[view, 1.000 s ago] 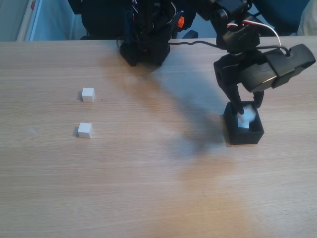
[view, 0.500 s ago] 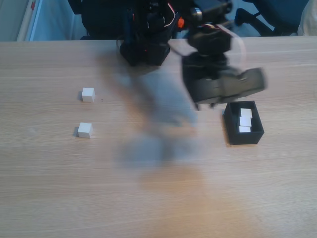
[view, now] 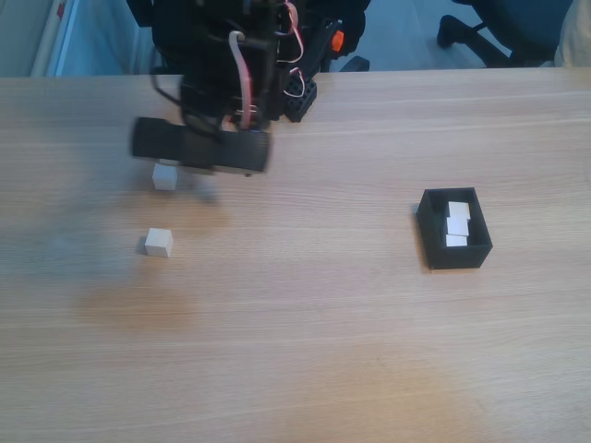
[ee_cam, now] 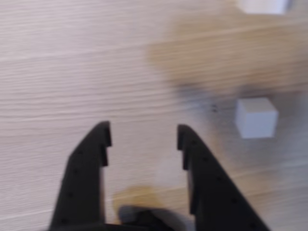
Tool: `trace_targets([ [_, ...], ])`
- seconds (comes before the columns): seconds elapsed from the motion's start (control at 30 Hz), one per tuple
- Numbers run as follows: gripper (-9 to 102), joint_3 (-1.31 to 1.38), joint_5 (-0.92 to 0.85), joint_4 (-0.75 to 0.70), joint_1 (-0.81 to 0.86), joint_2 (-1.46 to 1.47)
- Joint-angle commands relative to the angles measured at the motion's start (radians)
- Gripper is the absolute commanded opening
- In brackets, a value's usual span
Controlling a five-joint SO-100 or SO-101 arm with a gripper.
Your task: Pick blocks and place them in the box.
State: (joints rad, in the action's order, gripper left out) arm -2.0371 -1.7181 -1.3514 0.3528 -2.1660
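Observation:
Two white blocks lie on the wooden table at the left of the fixed view, one [view: 164, 175] just under my arm's wrist [view: 201, 148] and one [view: 158, 242] nearer the front. At the right stands the black box [view: 434, 242], with three white blocks [view: 458, 224] inside. In the wrist view my gripper [ee_cam: 143, 134] is open with nothing between its black fingers and hovers over bare wood. One block [ee_cam: 256, 118] lies to the right of the right fingertip, and another block [ee_cam: 263, 5] is cut off by the top edge.
The arm's black base [view: 277, 83] with its wires stands at the table's back edge. A dark chair base [view: 480, 23] is on the floor behind the table. Bare wood stretches between the loose blocks and the box.
My arm has swung from the box at the right across to the left, above the loose blocks. The block that was at my fingers inside the box now lies there with two others.

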Motion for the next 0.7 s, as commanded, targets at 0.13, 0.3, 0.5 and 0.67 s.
trace_targets([
  [0.13, 16, 0.028, -0.166, 0.086, 0.184, 0.064],
  [0.3, 16, 0.063, -0.195, 0.158, 0.212, 0.184],
  [0.5, 16, 0.098, -0.187, 0.270, 0.213, 0.333],
  [0.67, 18, 0.184, -0.201, 0.298, 0.225, 0.446],
])
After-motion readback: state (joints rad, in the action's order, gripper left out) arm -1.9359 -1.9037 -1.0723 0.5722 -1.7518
